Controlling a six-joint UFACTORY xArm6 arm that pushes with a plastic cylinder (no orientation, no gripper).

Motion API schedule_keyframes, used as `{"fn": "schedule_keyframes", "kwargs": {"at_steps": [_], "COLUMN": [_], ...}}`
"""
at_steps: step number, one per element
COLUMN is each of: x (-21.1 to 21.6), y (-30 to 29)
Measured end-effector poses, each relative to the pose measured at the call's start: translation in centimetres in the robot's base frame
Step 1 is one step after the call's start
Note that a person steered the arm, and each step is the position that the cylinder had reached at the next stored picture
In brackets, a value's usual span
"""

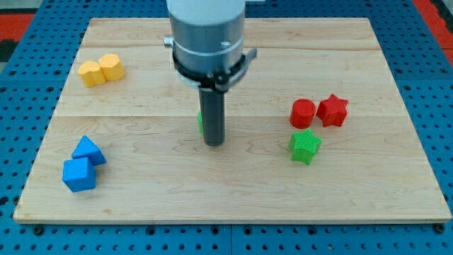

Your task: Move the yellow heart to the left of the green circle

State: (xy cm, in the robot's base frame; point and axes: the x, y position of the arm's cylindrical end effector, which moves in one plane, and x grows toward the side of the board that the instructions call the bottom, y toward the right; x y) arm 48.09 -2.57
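Observation:
The yellow heart [90, 73] lies near the board's top left corner, touching a second yellow block [112, 66] on its right. A green block [200, 122], apparently the green circle, shows only as a thin sliver at the rod's left edge near the board's middle; the rod hides the rest. My tip [214, 144] rests on the board just below and right of that sliver, far to the right of and below the yellow heart.
A red circle [303, 112] and a red star [333, 110] sit side by side at the right, with a green star [305, 146] just below them. Two blue blocks [88, 150] [78, 173] lie at the lower left. The wooden board [233, 198] sits on a blue pegboard.

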Motion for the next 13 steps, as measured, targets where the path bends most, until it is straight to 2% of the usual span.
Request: {"fn": "schedule_keyframes", "kwargs": {"at_steps": [1,2,3,4,5,6,7,9,11,13], "x": [2.3,-1.9,-4.6,-6.6,-9.0,-11.8,-14.3,-16.0,-11.0,-8.2], "y": [-4.5,-12.3,-18.0,-26.5,-27.9,-23.6,-22.9,-17.9,-17.2,-10.8]}}
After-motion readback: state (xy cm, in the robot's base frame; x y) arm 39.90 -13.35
